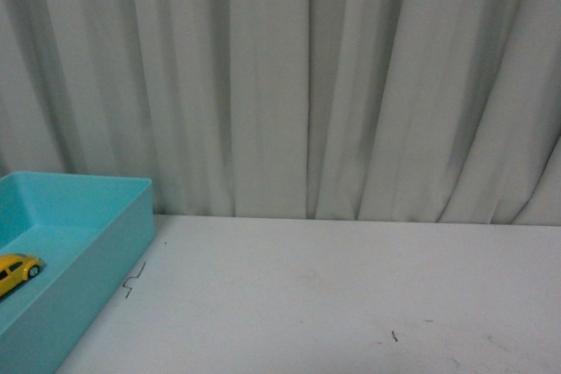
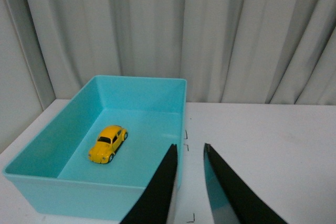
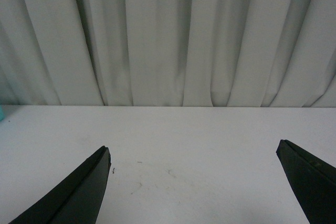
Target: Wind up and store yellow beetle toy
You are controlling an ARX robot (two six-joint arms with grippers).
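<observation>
The yellow beetle toy [image 2: 107, 143] rests on its wheels on the floor of a turquoise bin [image 2: 157, 86]. In the front view the toy [image 1: 17, 272] shows at the far left, inside the same bin [image 1: 131, 234]. My left gripper [image 2: 189, 148] is slightly open and holds nothing; it hangs over the bin's near right corner, apart from the toy. My right gripper [image 3: 193, 153] is open over bare white table, its fingers wide apart with nothing between them. Neither arm shows in the front view.
A white table [image 1: 351, 295] carries small black corner marks [image 1: 133, 281] beside the bin. A pale pleated curtain [image 1: 307, 76] hangs along the table's far edge.
</observation>
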